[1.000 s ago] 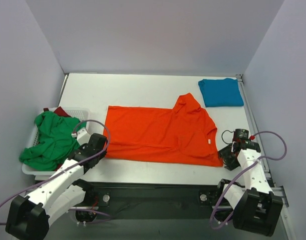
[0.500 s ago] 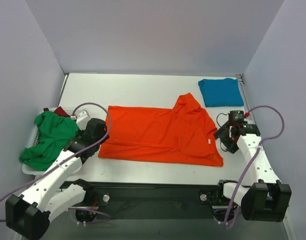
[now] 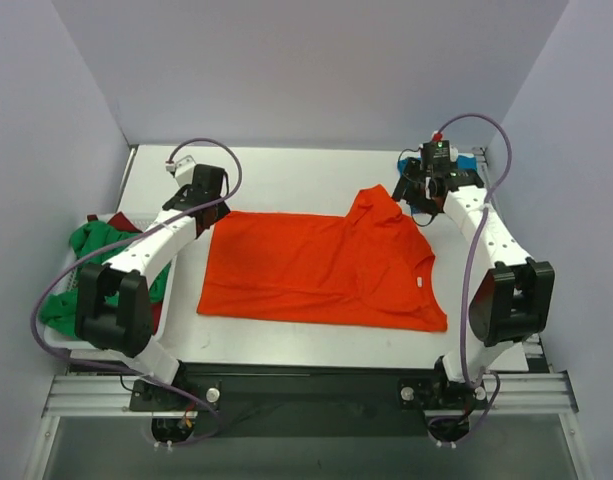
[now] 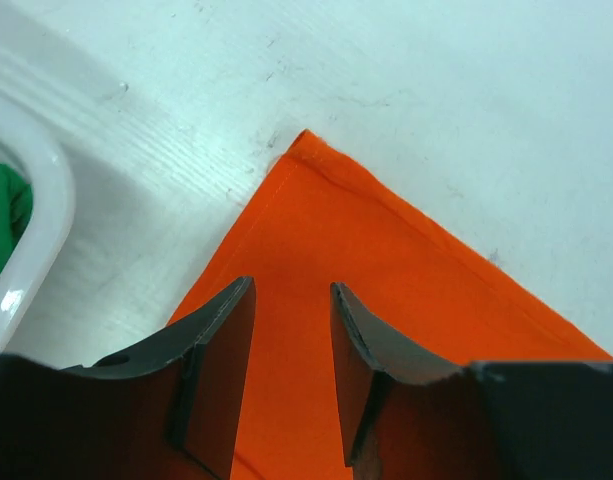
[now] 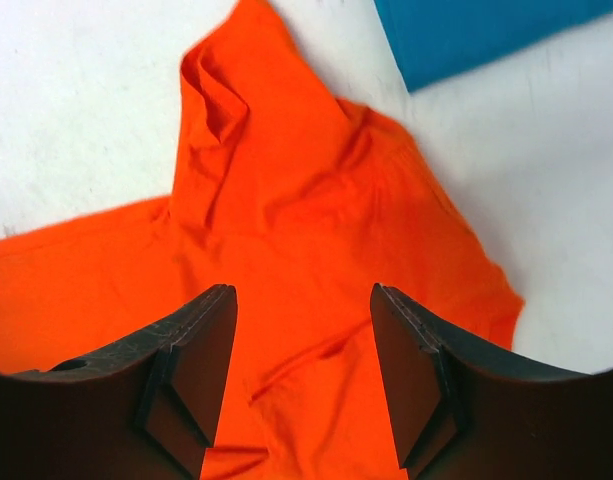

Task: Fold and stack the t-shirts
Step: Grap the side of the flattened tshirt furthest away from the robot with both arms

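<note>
- Top view: the orange-red t-shirt (image 3: 316, 270) lies spread flat on the middle of the table (image 3: 286, 175), with a rumpled sleeve at its far right. The left gripper (image 3: 211, 200) hangs over the shirt's far left corner. The right gripper (image 3: 408, 190) hangs by the rumpled sleeve, its arm partly hiding the teal t-shirt (image 3: 470, 160). A green t-shirt (image 3: 101, 245) and a dark red t-shirt (image 3: 126, 222) sit heaped in the white basket (image 3: 169, 295) at the left.
- Left wrist view: the jaws stand narrowly parted and empty above the shirt's hemmed corner, beside the basket rim.
- Right wrist view: the jaws stand wide and empty over the rumpled sleeve, with the teal shirt at the upper right.
</note>
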Robot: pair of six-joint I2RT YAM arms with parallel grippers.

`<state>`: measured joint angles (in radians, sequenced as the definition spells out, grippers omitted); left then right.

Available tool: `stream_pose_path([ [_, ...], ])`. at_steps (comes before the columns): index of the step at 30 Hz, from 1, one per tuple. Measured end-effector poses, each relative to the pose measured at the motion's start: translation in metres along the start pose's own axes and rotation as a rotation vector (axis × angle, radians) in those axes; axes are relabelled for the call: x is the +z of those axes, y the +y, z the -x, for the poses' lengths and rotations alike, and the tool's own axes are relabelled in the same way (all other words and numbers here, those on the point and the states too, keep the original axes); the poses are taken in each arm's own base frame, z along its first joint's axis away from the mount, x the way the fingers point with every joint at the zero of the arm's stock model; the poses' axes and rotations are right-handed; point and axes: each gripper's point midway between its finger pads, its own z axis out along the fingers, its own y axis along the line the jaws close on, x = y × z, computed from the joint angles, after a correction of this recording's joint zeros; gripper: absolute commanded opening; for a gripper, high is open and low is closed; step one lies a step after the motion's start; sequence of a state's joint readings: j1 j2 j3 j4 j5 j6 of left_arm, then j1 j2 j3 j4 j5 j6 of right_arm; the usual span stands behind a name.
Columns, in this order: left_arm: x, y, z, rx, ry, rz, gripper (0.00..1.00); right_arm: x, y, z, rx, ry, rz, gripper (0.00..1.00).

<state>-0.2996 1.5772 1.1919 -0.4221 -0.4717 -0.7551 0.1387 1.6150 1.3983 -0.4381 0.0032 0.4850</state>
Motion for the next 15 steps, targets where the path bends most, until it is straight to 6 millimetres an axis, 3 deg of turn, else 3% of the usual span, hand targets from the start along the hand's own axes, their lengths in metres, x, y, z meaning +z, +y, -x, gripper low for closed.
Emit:
stream_pose_path([
  [4, 0.034, -0.020, 0.008, 0.009, 0.023, -0.010, 0.45, 0.029, 0.014, 0.019, -0.068, -0.001, 0.015, 0.52],
  [10, 0.069, -0.049, 0.006, 0.031, 0.055, -0.037, 0.43, 0.086, 0.030, 0.034, -0.124, 0.032, 0.038, 0.49],
  [15, 0.096, -0.056, -0.003, 0.044, 0.080, -0.015, 0.41, 0.128, 0.033, 0.024, -0.148, 0.087, 0.037, 0.49],
])
